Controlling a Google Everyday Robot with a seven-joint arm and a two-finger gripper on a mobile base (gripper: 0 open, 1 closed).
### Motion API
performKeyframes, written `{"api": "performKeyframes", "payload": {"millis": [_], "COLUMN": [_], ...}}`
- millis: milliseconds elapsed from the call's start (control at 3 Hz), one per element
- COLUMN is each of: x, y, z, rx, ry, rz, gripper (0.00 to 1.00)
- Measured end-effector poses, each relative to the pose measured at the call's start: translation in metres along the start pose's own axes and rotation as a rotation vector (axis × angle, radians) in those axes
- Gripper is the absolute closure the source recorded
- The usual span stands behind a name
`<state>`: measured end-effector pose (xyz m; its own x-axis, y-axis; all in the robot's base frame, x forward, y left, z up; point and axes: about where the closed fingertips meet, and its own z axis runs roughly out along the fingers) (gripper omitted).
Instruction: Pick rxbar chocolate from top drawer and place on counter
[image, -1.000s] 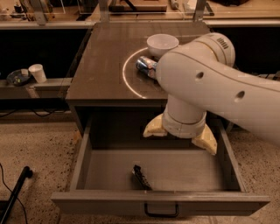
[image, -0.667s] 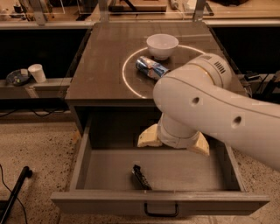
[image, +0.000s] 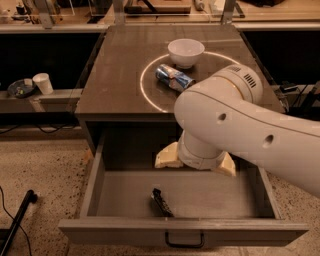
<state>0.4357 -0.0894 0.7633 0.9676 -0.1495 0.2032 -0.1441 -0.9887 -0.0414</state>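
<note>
One small, flat, black wrapped rxbar chocolate lies on the plain floor of the wide, shallow grey top drawer, close to its front wall. The pincer hangs above the drawer nearer the back, its tan fingers spread apart and holding nothing. The reach looks unfinished. The next move calls for coming forward and down, straddling the bar's narrow width, then lifting it to the dark grey-brown counter.

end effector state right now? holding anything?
End effector: open, holding nothing, above the wide grey top drawer. The small flat black wrapped bar lies apart from it on the drawer floor, nearer the front.
</note>
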Motion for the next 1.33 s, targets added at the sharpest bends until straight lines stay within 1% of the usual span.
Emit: {"api": "performKeyframes", "payload": {"millis": [333, 667, 1000, 1333], "x": [-0.002, -0.012, -0.021, -0.026], "y": [-0.011, -0.027, -0.033, -0.032], "z": [0.026, 0.061, 0.085, 0.106], "rx": [0.031, 0.037, 0.036, 0.034], "ry": [-0.05, -0.092, -0.109, -0.134], "rz": [-0.09, -0.257, -0.376, -0.432], "gripper": [0.0, 0.0, 0.0, 0.0]}}
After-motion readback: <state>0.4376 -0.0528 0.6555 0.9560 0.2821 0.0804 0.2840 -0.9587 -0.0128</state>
